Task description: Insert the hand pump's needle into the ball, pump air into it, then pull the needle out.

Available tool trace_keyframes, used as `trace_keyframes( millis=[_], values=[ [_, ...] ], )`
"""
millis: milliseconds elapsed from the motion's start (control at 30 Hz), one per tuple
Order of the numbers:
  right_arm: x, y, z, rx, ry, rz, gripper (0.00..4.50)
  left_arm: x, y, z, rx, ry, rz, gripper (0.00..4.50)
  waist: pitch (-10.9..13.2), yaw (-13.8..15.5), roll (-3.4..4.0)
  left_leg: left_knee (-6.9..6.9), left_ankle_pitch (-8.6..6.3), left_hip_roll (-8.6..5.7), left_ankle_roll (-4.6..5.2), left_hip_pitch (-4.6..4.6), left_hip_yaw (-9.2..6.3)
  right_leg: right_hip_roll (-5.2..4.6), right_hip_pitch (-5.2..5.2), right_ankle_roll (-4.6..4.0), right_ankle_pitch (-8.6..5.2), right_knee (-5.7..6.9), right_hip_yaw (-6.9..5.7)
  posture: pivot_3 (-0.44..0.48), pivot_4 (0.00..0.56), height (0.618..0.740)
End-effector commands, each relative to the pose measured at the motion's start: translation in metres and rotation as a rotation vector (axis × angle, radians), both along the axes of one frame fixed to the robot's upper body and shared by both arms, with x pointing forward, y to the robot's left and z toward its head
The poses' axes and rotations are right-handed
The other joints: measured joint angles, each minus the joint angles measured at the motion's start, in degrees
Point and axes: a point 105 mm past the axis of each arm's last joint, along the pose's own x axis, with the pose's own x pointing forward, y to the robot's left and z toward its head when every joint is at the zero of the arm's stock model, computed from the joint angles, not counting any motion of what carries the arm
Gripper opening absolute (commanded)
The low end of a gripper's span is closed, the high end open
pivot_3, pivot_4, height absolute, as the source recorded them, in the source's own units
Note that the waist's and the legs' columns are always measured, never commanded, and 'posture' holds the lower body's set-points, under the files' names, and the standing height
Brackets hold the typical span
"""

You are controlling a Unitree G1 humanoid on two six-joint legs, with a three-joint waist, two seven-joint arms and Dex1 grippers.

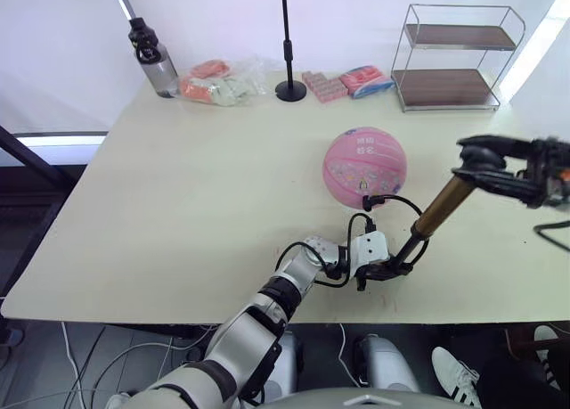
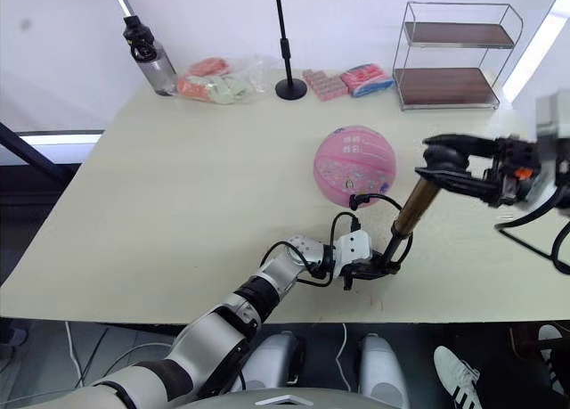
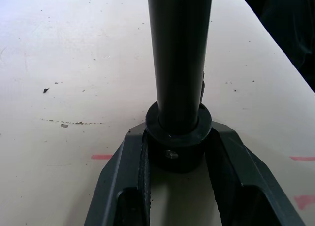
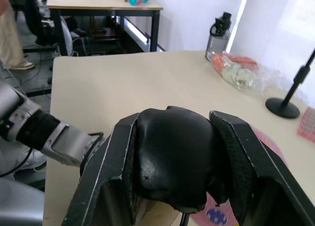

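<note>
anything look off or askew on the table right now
Only the hand pump is askew, leaning steeply, its base held by the left gripper and its handle by the right gripper. The hose loops loosely beside the pink ball.

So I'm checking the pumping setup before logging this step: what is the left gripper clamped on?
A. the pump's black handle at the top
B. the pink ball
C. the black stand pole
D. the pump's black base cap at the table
D: the left gripper grips the black bottom cap of the hand pump low at the table, while the right gripper holds the handle up top.
</note>
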Motion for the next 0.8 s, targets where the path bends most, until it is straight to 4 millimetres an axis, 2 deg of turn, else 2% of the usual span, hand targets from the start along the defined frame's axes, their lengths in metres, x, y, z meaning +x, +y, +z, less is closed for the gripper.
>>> trace_keyframes(
  millis=[33,233,467,600,800],
  values=[
    [0.002,0.006,-0.043,-0.063,0.066,-0.005,1.65,-0.011,0.014,-0.030,0.113,0.078,0.000,1.10,0.0,0.0,-0.01,0.01,0.00,0.00,0.00,0.04,0.02,0.00,0.02,0.01,0.00,0.00,0.01,0.000,0.150,0.740],
    [0.004,0.011,-0.098,-0.104,0.102,-0.023,1.65,-0.010,0.015,-0.030,0.113,0.081,0.008,1.10,-0.3,-0.1,-0.28,0.04,0.00,0.06,0.00,0.21,-0.03,0.13,0.16,0.00,0.00,0.04,0.00,0.000,0.150,0.740],
    [0.000,0.021,-0.139,-0.096,0.121,-0.043,1.65,-0.010,0.015,-0.030,0.113,0.078,0.009,1.10,-0.5,-0.1,-0.32,0.04,0.01,0.05,-0.01,0.27,-0.01,0.17,0.20,-0.01,0.01,0.05,0.03,0.000,0.150,0.740],
    [0.003,0.020,-0.126,-0.069,0.088,-0.051,1.65,-0.009,0.016,-0.029,0.113,0.077,0.011,1.10,-0.5,-0.1,-0.32,0.02,0.00,0.08,-0.01,0.56,0.01,0.17,0.46,-0.02,0.00,0.05,0.06,0.000,0.150,0.740],
    [0.013,0.008,-0.065,-0.014,-0.024,-0.060,1.65,-0.009,0.016,-0.029,0.114,0.076,0.013,1.10,-0.3,0.0,-0.15,-0.01,0.00,0.13,-0.01,0.68,0.00,0.16,0.60,-0.24,-0.13,0.04,0.05,0.000,0.150,0.740]
  ],
)
